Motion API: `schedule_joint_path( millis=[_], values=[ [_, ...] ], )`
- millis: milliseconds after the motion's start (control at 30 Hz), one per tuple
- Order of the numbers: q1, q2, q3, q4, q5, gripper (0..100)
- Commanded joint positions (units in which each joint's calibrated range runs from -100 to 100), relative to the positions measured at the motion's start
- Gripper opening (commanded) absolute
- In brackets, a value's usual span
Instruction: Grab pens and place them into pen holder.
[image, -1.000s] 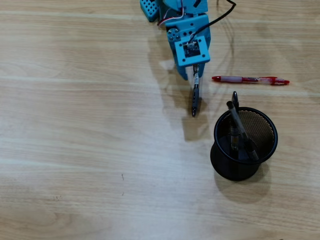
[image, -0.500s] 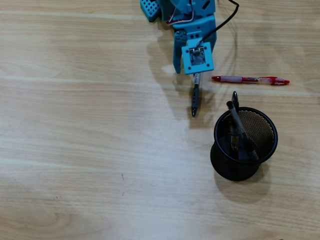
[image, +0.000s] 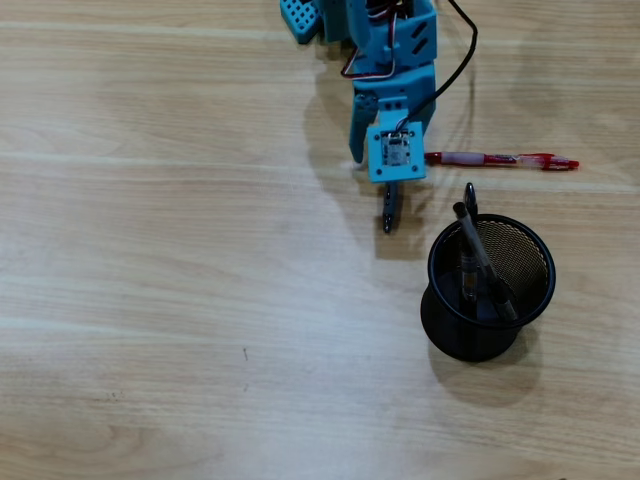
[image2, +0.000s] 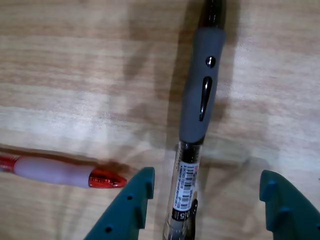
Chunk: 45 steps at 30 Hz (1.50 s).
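A black pen with a grey grip (image2: 197, 107) lies on the wooden table between my open jaws, nearer the left jaw and touching neither. My gripper (image2: 207, 176) straddles its clear barrel. In the overhead view my gripper (image: 388, 178) sits mostly under the blue wrist block, and only the pen's end (image: 388, 212) sticks out below it. A red pen (image: 500, 159) lies to the right of the gripper; its tip also shows in the wrist view (image2: 102, 178). The black mesh pen holder (image: 440, 320) stands lower right with dark pens (image: 482, 268) leaning inside.
The blue arm (image: 385, 40) comes in from the top edge with a black cable (image: 462, 62) looping to its right. The light wooden table (image: 180, 300) fills the left and bottom of the overhead view.
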<state>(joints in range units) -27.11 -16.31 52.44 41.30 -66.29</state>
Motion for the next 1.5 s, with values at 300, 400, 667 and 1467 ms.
schedule_joint_path(
  millis=[300,400,667,1467],
  values=[
    [-0.7,3.1,4.1,-5.5,-3.5,23],
    [-0.5,3.0,4.3,-5.5,-3.5,15],
    [-0.4,3.0,4.4,-5.4,-3.4,2],
    [13.8,-24.4,2.9,19.0,3.6,2]
  ],
)
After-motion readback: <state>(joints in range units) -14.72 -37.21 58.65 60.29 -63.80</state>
